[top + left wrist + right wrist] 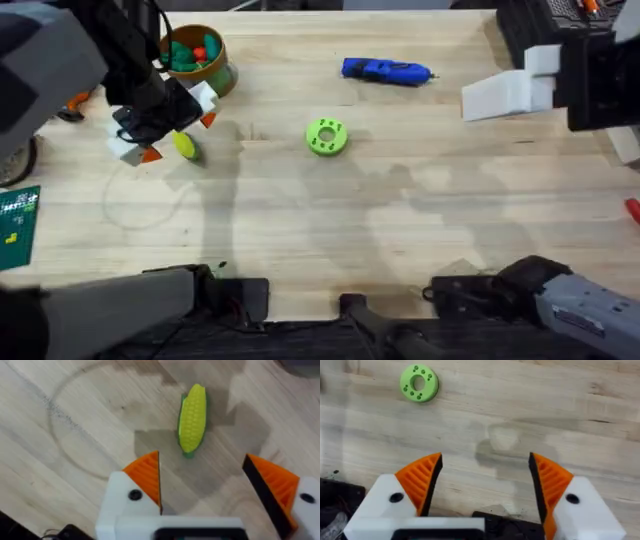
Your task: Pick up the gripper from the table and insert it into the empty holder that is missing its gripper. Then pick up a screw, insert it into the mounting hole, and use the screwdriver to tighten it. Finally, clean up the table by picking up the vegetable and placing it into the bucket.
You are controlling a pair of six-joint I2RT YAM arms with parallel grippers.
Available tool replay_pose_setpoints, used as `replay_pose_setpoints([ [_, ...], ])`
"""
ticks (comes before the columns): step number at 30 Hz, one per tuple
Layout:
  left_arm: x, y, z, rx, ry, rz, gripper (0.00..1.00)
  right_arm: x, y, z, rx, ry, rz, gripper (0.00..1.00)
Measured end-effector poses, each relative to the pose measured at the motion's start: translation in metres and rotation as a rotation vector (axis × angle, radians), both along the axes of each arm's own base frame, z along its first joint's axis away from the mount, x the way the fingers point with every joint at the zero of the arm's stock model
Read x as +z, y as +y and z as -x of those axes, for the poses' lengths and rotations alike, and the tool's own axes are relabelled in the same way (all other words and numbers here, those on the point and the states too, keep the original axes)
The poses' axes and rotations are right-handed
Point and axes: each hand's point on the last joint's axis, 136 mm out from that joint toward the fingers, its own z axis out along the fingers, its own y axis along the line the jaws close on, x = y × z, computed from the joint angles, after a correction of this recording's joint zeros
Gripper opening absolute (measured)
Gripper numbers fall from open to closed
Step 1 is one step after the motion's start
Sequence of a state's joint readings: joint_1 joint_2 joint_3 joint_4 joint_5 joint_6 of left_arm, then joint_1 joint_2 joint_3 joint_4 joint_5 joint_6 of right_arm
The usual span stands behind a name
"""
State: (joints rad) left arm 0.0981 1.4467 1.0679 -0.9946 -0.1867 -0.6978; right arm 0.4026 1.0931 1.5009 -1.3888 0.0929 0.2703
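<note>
The vegetable [185,146], a small yellow toy corn cob with a green base, lies on the wooden table at the left. My left gripper [178,138] hovers open just above it. In the left wrist view the vegetable [192,419] lies just beyond my left gripper [210,485], in line with the gap between the orange pads. The bucket [222,72] stands behind, holding green and red toy foods. The blue screwdriver [385,70] lies at the back centre. My right gripper [490,97] is raised at the far right; the right wrist view shows my right gripper [485,482] open and empty over bare wood. The loose gripper piece, holder and screw are out of view.
A green round disc [326,136] with holes lies mid-table, and the same disc [419,383] shows in the right wrist view. A green mat [15,230] sits at the left edge, a black case [540,30] at the back right, a red item [633,208] at the right edge.
</note>
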Motion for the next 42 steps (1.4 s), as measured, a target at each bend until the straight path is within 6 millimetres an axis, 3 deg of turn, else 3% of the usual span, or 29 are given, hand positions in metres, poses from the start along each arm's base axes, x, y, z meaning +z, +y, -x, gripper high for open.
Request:
replay_pose_setpoints([
  [7,-0.026,0.004,-0.02,0.028,0.011,0.01,0.985,0.0,0.0,0.0,0.0,-0.001,0.0,0.994],
  [17,-0.061,0.013,-0.021,0.068,0.091,0.025,0.985,-0.004,0.001,-0.003,0.0,0.016,0.007,0.993],
  [23,-0.065,0.022,-0.025,0.074,0.08,0.022,0.985,-0.005,0.002,-0.004,0.0,0.024,0.01,0.994],
  [34,-0.074,0.019,-0.03,0.046,-0.011,0.029,0.983,-0.005,0.002,-0.004,0.0,0.024,0.01,0.994],
  [36,-0.073,0.019,-0.031,0.044,-0.02,0.029,0.909,-0.005,0.002,-0.004,0.0,0.024,0.01,0.994],
  [40,-0.073,0.019,-0.034,0.044,-0.035,0.032,0.315,-0.005,0.002,-0.004,0.0,0.024,0.01,0.993],
  [41,-0.071,0.021,-0.036,0.046,-0.043,0.023,0.023,-0.005,0.002,-0.004,0.0,0.024,0.01,0.993],
  [42,-0.071,0.021,-0.036,0.047,-0.044,0.024,0.026,-0.005,0.002,-0.004,0.0,0.024,0.011,0.993],
])
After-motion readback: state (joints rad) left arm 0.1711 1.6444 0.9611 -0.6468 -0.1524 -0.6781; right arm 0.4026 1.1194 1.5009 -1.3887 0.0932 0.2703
